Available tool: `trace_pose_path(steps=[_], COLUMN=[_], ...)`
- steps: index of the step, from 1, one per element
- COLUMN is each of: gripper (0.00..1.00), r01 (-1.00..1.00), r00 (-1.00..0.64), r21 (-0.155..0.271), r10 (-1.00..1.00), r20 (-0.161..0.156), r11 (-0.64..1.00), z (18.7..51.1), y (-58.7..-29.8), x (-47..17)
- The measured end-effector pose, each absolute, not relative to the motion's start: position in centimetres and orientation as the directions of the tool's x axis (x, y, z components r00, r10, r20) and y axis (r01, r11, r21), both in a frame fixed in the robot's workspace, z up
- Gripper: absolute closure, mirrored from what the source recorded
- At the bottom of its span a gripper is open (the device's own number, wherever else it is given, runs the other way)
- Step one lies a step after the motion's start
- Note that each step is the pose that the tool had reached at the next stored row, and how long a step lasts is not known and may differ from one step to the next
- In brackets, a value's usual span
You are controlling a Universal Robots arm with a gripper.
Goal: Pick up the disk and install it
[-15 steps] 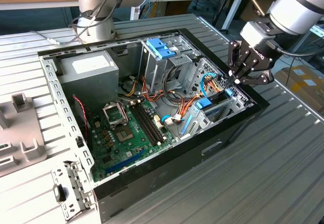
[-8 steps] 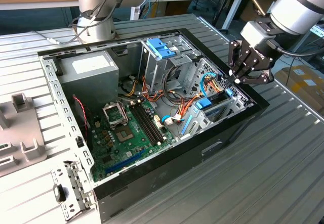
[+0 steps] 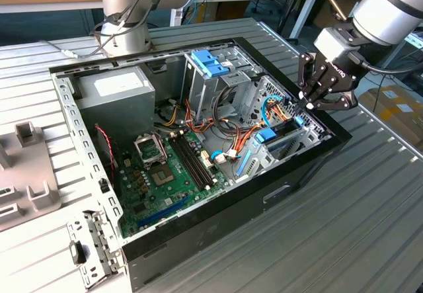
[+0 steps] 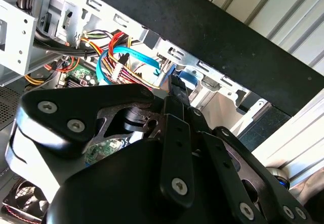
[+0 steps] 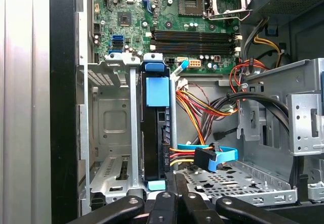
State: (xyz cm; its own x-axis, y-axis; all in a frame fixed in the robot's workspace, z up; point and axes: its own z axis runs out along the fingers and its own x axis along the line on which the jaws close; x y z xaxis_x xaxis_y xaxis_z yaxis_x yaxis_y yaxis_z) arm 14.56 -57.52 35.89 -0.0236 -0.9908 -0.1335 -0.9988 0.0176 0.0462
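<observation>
Blue-framed, the disk (image 5: 154, 128) stands on edge in the bay (image 5: 109, 133) at the case (image 3: 310, 167) wall, beside the cables (image 5: 202, 155). Your gripper (image 3: 316, 96) hovers over its end, fingers closed together, holding nothing. Keep square to the slot and press evenly, clear of the cables.

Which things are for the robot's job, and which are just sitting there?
For the job: disk, standing in the metal bay; end effector, near the disk's end.
Just there: motherboard, power supply, orange wires, blue cable.
</observation>
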Motion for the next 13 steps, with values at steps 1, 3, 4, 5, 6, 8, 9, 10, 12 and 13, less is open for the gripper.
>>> trace_pose_path(steps=[1,3,4,5,6,8,9,10,12,13], gripper=[0.89,0.76,0.76,0.71,0.64,0.64,0.64,0.64,0.64,0.64], r01=[-0.999,-0.999,-0.999,-0.999,-0.999,-0.999,-0.999,-0.999,-0.999,-0.999], r00=[-0.024,-0.024,-0.024,-0.024,-0.024,-0.024,-0.024,-0.024,-0.024,-0.024], r21=[0.046,0.046,0.046,0.046,0.046,0.046,0.046,0.046,0.046,0.046], r10=[-0.991,-0.991,-0.991,-0.991,-0.991,-0.991,-0.991,-0.991,-0.991,-0.991], r20=[-0.134,-0.134,-0.134,-0.134,-0.134,-0.134,-0.133,-0.133,-0.13,-0.128], r11=[0.018,0.018,0.018,0.018,0.018,0.018,0.018,0.018,0.018,0.018], z=[35.9,35.9,35.9,35.9,35.9,35.9,35.9,35.9,36.0,36.2], y=[-57.5,-57.5,-57.5,-57.5,-57.5,-56.9,-56.7,-56.4,-55.8,-55.5], x=[14.6,14.6,14.6,14.6,14.6,14.5,14.5,14.5,14.5,14.5])
